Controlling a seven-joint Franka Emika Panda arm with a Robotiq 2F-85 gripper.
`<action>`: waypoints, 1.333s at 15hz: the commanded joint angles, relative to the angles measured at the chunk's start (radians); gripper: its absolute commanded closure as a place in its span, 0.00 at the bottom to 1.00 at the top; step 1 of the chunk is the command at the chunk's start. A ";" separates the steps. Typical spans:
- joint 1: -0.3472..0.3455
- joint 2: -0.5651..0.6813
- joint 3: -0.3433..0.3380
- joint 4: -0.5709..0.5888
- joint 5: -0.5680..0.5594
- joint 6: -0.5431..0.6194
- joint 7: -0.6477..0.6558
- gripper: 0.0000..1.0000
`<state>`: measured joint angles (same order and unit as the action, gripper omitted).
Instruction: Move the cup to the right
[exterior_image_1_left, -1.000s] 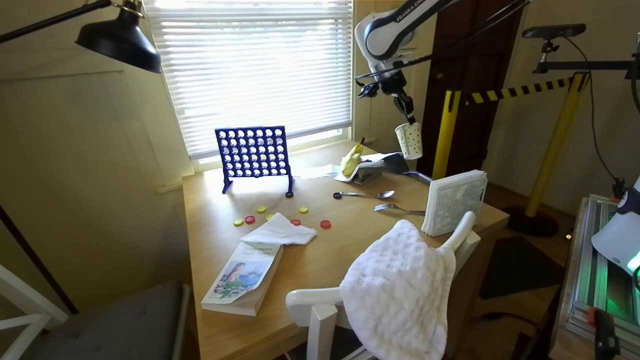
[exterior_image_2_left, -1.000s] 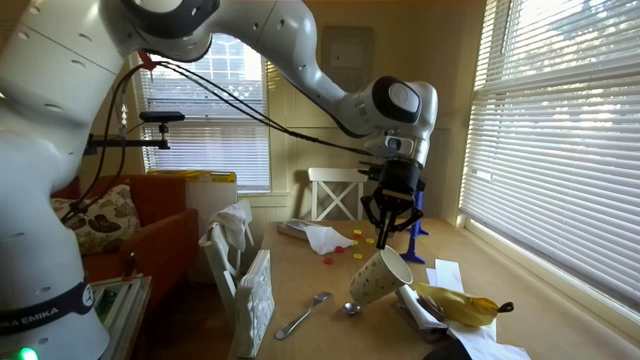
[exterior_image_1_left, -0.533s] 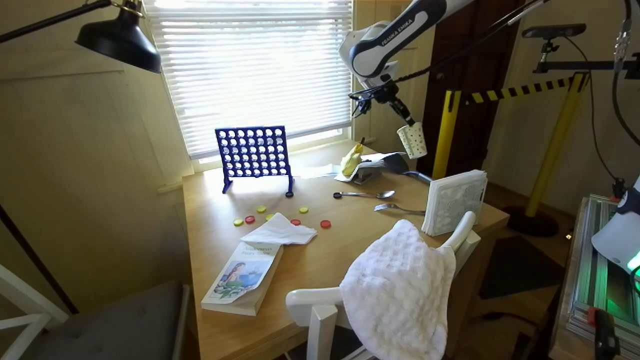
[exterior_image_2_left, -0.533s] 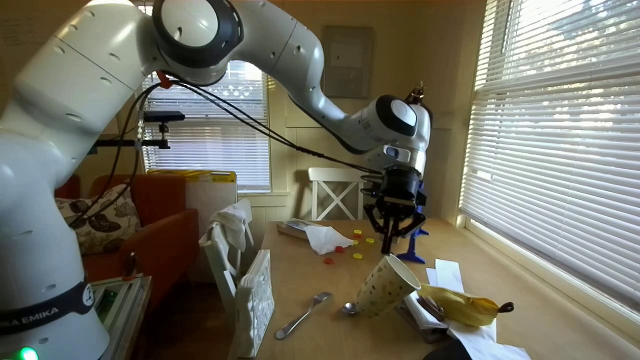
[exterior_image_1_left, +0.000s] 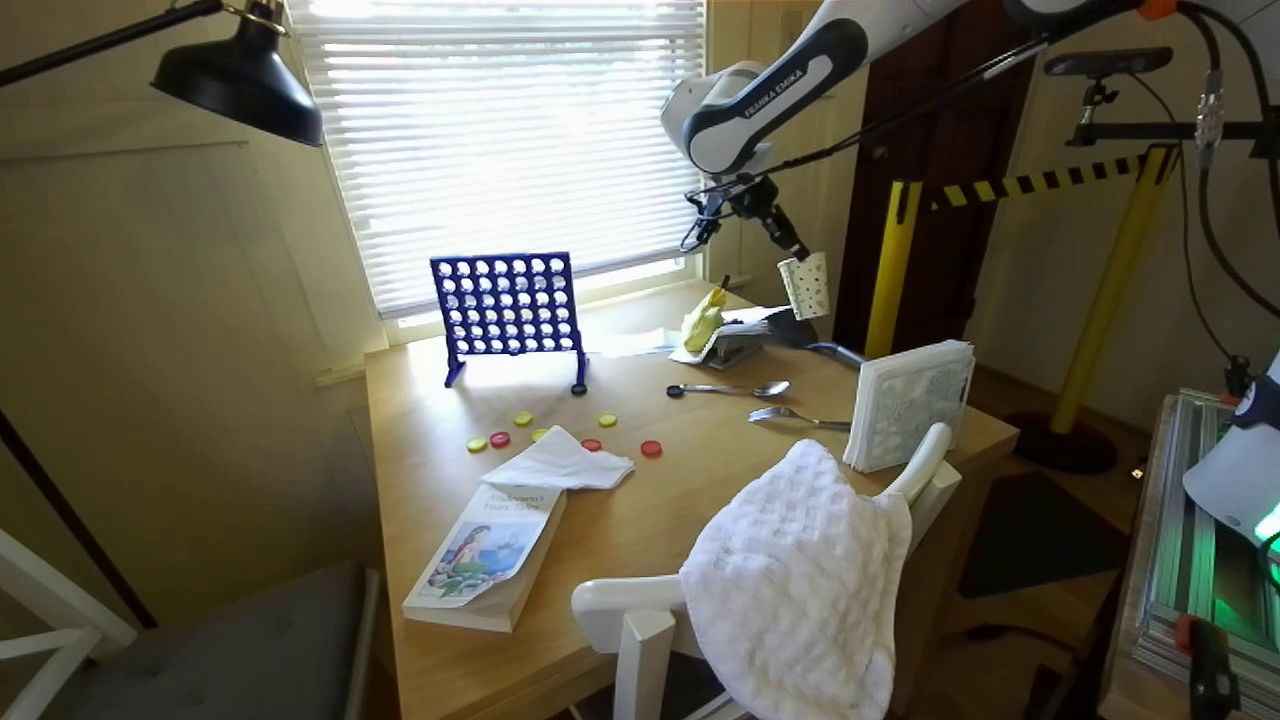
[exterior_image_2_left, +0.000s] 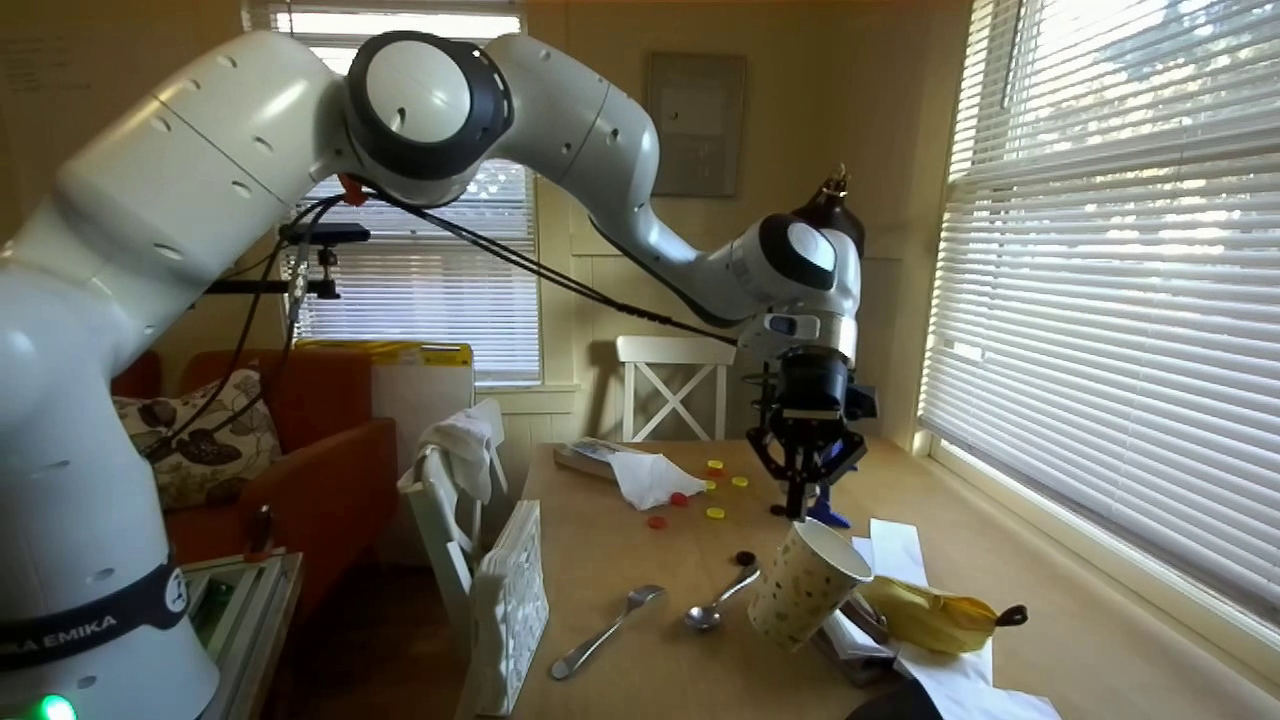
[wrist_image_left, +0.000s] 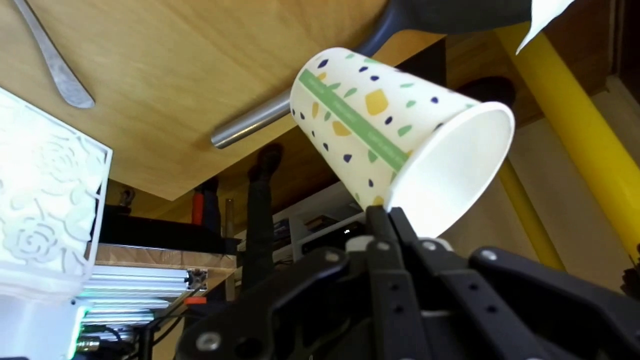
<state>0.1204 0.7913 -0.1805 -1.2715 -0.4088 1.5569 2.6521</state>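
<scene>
The cup (wrist_image_left: 350, 127) hangs in the air over the desk (exterior_image_1_left: 620, 540), tilted, with its mouth turned partly to the side; in an exterior view it shows between the spoon (exterior_image_2_left: 712, 611) and the yellow object (exterior_image_2_left: 930, 612). How high it is above the desk, I cannot judge well. The claw (wrist_image_left: 389, 215) is clamped on the rim: in the wrist view its two fingertips (wrist_image_left: 378, 225) are almost together, with only the thin wall pinched at this place.

It looks like a paper cup, and I expect it to be very light, so the weight should make no difficulty. The wall probably bends easily if it is squeezed, while the rim is likely the stiffest part; for this reason the hold there seems sensible, with gentle force. The printed outside looks smooth, and with such a small pinch the cup may turn or swing about the fingertips. A slow carry should suit it, and it is wise to bring it upright before putting it down.

The arm (exterior_image_2_left: 580, 120) forms a high arch and slopes down to the wrist (exterior_image_2_left: 800, 260). In an exterior view the claw (exterior_image_1_left: 803, 256) has a clear slant, meeting the rim at an angle from above.
</scene>
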 joint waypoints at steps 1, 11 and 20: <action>-0.002 0.051 -0.004 0.063 0.018 0.010 0.059 0.99; 0.004 0.090 0.004 0.077 0.065 0.054 0.018 0.99; 0.090 0.085 -0.084 0.016 0.143 0.156 0.112 0.99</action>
<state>0.1312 0.8798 -0.1716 -1.2056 -0.3441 1.6278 2.7131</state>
